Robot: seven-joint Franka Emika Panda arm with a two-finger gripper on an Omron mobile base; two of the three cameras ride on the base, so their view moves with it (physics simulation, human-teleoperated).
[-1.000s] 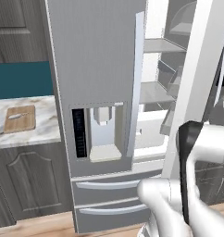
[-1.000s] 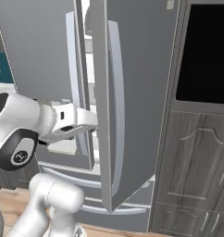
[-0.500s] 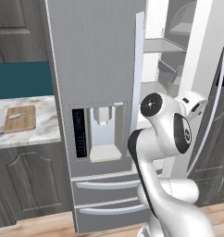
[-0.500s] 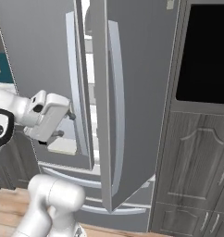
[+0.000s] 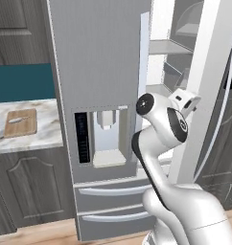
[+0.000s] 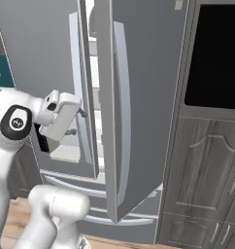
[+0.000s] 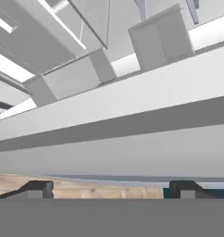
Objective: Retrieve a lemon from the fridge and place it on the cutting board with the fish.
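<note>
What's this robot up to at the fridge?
A white robot arm is reaching toward the fridge, whose right door stands open. Its gripper sits at the gap between the doors, fingers apart and holding nothing. It is after a lemon, which I can't make out among the white shelves. Off to the left, a cutting board with a small fish on it waits on the marble counter.
</note>
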